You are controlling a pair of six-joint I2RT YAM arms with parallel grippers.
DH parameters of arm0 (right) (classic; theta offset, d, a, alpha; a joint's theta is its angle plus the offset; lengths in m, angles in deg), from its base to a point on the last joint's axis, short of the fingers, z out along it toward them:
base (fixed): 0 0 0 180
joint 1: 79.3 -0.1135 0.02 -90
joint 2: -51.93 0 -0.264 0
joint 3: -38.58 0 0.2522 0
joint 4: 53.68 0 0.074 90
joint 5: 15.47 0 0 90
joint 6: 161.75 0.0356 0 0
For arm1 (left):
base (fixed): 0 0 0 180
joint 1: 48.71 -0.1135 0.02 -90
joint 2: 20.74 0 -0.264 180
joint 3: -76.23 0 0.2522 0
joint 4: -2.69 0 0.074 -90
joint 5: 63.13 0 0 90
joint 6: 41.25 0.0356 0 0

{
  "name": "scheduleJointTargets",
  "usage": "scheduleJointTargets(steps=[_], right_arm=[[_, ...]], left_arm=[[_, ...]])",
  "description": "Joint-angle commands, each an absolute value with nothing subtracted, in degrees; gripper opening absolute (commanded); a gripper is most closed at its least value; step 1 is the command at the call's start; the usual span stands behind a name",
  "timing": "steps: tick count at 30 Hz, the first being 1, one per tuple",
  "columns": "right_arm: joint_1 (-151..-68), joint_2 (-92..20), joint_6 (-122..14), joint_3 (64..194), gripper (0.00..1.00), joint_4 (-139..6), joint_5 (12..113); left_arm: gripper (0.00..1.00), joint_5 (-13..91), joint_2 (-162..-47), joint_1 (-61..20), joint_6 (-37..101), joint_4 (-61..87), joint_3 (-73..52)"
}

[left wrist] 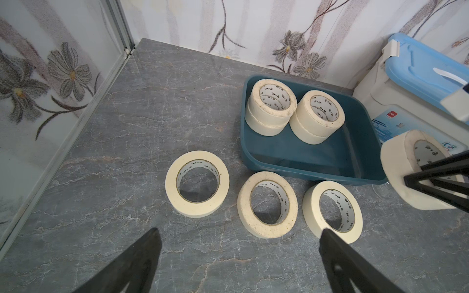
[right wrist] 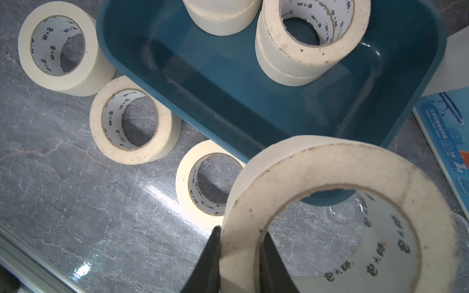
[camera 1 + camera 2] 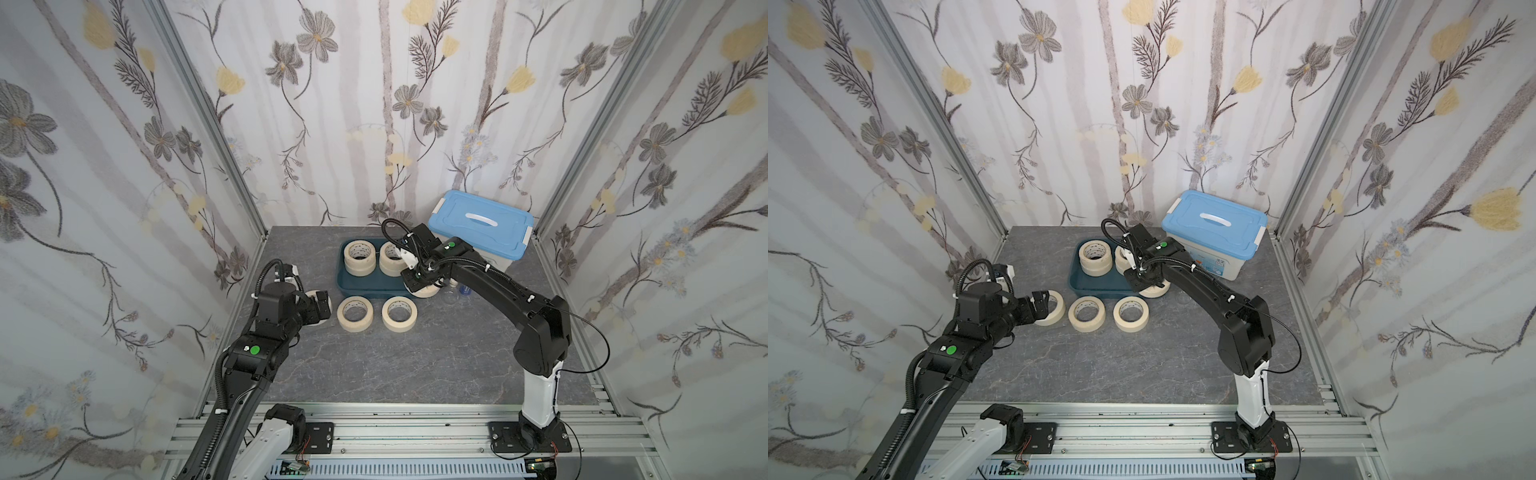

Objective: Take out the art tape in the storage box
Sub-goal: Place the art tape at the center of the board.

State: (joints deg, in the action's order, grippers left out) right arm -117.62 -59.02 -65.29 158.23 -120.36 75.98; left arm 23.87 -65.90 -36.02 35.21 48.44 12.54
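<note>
Right gripper was noted in a top view at the near right corner of the storage box, clamped on one roll of art tape. Left gripper was seen spread wide and empty over the counter.

Left wrist: two stacked pairs were recorded inside the box, with three rolls laid flat just outside it.

Right wrist: the held roll's wall was seen pinched between the fingers, tilted over the box rim.

Step judged: the fourth roll was being carried out. Next, bare counter beside the row would be needed, then release.
</note>
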Motion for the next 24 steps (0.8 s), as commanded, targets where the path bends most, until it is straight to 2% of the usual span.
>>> scheduleJointTargets(steps=[1,24], right_arm=[[-118.2,-56.8,-65.0,155.7,0.21,-119.2,76.0],[-118.8,-48.7,-62.7,134.9,0.21,-109.2,75.5]], left_arm=[[1.00,23.6,-66.1,-36.2,35.3,47.7,12.4],[1.00,23.7,-66.5,-36.5,35.4,47.6,12.4]])
